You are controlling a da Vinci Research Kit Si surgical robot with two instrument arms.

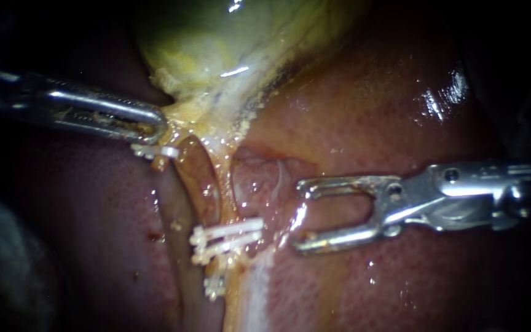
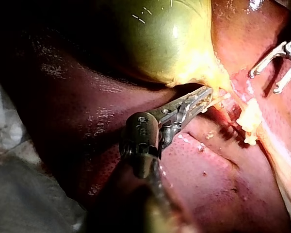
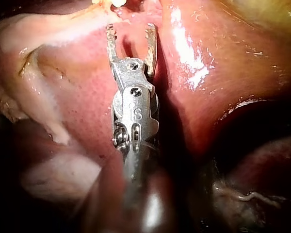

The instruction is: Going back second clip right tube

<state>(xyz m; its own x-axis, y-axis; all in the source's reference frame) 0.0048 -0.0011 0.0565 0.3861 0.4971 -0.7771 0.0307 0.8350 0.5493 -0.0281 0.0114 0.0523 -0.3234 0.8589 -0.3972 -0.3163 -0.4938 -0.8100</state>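
Looks like the backing-off step. Spot the white clips (image 1: 232, 235) across the right tube (image 1: 224, 190), set close together, below the fork under the gallbladder (image 1: 216, 43). Find the right instrument (image 1: 299, 215) just beside them, not touching. Pincer wide open and empty, both tips pointing at the clips over bare liver (image 1: 401, 110). Same from its own wrist view: right instrument (image 3: 131, 34) spread, nothing between the prongs.

To do it well: draw straight back along the shaft line. Leave the pincer open until well clear of the clips. No sideways sweep, for fear of snagging a clip end or dragging the tube. Stay off the liver underneath; probably soft and easily scored.

Over to the left instrument (image 1: 155, 126): pincer closed on the yellowish tissue at the neck of the gallbladder, holding it taut, with another clip (image 1: 155, 150) just under the tip. Hold that tension steady, no extra pull during the retreat.
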